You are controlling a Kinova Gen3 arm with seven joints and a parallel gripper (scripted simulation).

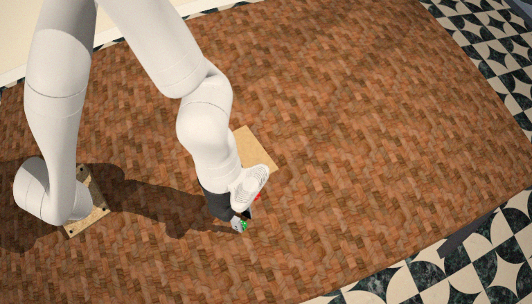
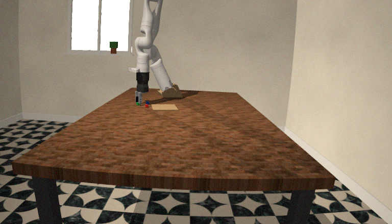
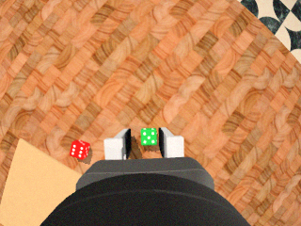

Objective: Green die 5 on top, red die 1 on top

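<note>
The green die (image 1: 244,225) (image 2: 138,103) (image 3: 149,137) lies on the table off the mat, with five pips facing up in the wrist view. My gripper (image 1: 242,219) (image 2: 138,102) (image 3: 145,138) is open, low at the green die, with one finger on each side. Gaps show between the die and both fingers; the right finger is nearer. The red die (image 1: 257,196) (image 2: 146,105) (image 3: 80,150) lies on the table beside the mat (image 1: 255,147) (image 2: 164,106) (image 3: 33,188); its broad visible face shows six pips. The blue die (image 2: 147,102) is behind the red one in the exterior view, hidden in the other views.
The arm's base plate (image 1: 84,214) stands on the table (image 1: 352,109) (image 2: 185,140) at the left in the top view. The arm covers part of the mat there. The red die is left of my gripper in the wrist view, with the mat beyond it at the lower left.
</note>
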